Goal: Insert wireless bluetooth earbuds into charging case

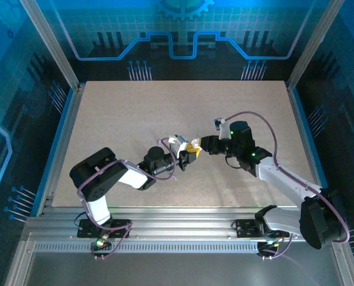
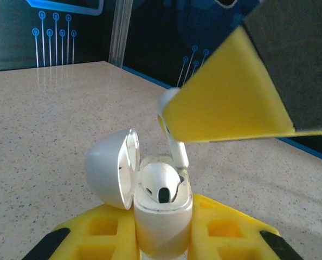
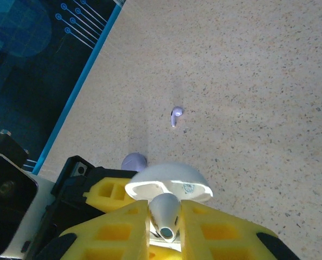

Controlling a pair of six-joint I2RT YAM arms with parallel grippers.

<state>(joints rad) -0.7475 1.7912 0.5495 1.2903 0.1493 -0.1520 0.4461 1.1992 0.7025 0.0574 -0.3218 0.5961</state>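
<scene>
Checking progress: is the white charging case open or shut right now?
Open. The charging case has its lid swung back, and one earbud sits inside.

Both arms reach in from the table's near edge and meet near its middle, fingertips almost touching. The left gripper (image 1: pixel 186 157) is clamped on a case (image 2: pixel 162 214); the right gripper (image 1: pixel 204 140) pinches a bud (image 3: pixel 165 210) over it
</scene>
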